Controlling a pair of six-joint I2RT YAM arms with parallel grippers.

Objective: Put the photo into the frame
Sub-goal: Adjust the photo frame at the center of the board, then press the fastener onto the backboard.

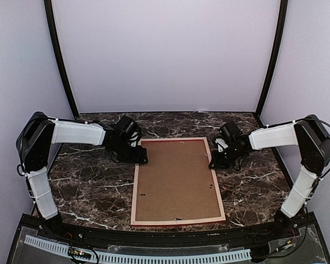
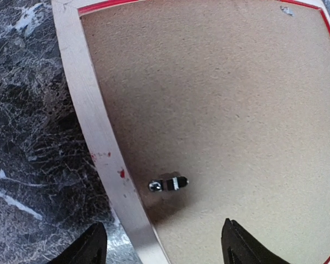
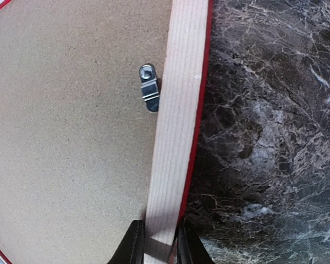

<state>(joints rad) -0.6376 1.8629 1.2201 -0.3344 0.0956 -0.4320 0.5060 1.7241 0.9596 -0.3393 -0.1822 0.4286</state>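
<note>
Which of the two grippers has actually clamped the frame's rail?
The right gripper: its jaws pinch the pale rail of the frame, while the left gripper hangs wide open over the opposite rail.

Pale, red-edged frame (image 3: pixel 176 110); dark marbled table (image 3: pixel 264 110)

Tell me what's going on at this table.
The red frame lies face down on the marble table, with the brown backing board sitting in it. The right hand appears closed on the frame's right rail, just short of a metal turn clip. The left hand is open above the left rail and grips nothing. The photo shows in no view.
</note>
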